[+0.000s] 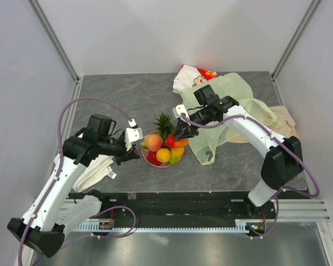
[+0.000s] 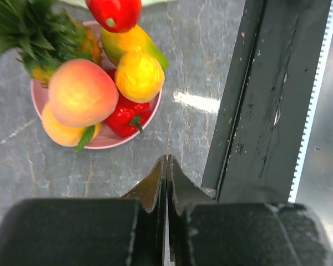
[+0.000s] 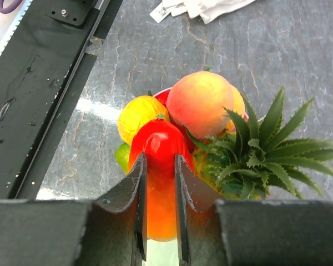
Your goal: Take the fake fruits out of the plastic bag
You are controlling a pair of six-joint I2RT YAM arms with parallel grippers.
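**Right gripper** (image 3: 160,159): jaws narrow, clamped on a glossy red plastic fruit (image 3: 158,138). It hangs over the far right side of the plate, apparently so the fruit can be lifted off the pile.

**Left gripper** (image 2: 166,162): jaws pressed together, nothing between them. It sits just left of the plate, near side, clear of the other arm.

**Round pink plate** (image 2: 108,142), table centre, holds the pile of fruit:
- fuzzy-toned orange-pink peach (image 2: 80,91)
- yellow orange-like ball (image 2: 139,75)
- yellow-green mango (image 2: 130,41)
- red pepper (image 2: 125,113), lowest in the pile
- pineapple with a green crown (image 1: 164,124), far side

**Thin translucent pale-green plastic bag** (image 1: 236,88): slumped flat to the right, under the right arm. I cannot tell whether any fruit is inside.

**Other items:**
- white-and-red printed pouch (image 1: 191,77), far
- beige cloth (image 1: 283,119), right
- white cloth (image 1: 97,169), left
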